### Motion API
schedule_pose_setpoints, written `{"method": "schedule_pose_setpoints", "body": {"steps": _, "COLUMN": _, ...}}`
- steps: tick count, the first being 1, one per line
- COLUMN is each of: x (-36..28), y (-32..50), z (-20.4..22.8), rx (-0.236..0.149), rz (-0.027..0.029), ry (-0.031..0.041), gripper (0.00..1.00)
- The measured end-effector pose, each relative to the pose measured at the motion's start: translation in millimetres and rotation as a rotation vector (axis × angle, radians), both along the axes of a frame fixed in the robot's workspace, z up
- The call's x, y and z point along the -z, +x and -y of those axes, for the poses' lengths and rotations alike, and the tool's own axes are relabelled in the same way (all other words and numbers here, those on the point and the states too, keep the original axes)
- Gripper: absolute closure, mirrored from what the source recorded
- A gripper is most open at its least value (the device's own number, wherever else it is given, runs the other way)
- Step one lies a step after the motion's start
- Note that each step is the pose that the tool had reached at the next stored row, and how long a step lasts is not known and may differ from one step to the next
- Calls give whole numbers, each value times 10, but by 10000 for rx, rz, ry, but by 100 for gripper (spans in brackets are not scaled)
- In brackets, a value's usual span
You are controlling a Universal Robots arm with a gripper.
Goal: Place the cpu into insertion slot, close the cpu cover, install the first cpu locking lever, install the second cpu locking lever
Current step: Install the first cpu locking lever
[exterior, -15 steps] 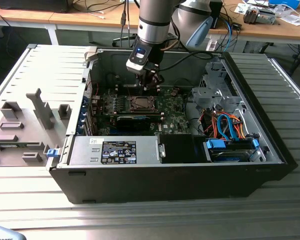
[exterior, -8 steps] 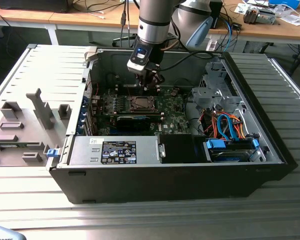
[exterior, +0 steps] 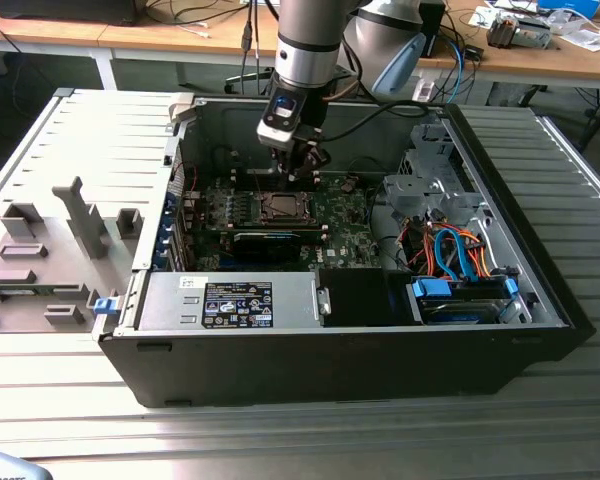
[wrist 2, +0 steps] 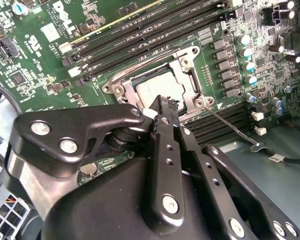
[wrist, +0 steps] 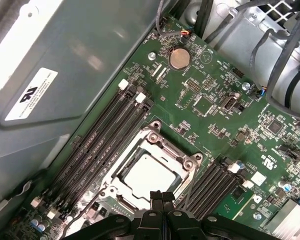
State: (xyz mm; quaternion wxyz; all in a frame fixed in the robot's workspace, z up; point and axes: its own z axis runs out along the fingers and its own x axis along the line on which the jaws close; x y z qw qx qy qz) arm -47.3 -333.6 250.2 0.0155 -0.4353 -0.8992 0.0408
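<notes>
CPU sits in the socket on the motherboard. Its silvery top shows thru the window of the metal cover frame, which looks to be down over it. In the first wrist view the gripper hangs just above the socket's edge, fingers pinched together w/ nothing between them. One thin wire lever lies out beside the socket in the second wrist view, apparently not hooked.

Risks, as I judge:
- The narrow tip could skid off that springy wire & hit the RAM slots or capacitors close by.
- The lever may snap back if let go short of its hook.
- Pushing off-centre on the frame could tilt the chip on the pins.
</notes>
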Motion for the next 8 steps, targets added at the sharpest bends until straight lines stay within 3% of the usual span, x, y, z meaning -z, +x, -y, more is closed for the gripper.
{"method": "schedule_pose_setpoints", "body": {"steps": 8, "x": 0, "y": 0, "z": 0, "rx": -385, "rz": 0, "ry": 1, "gripper": 89}}
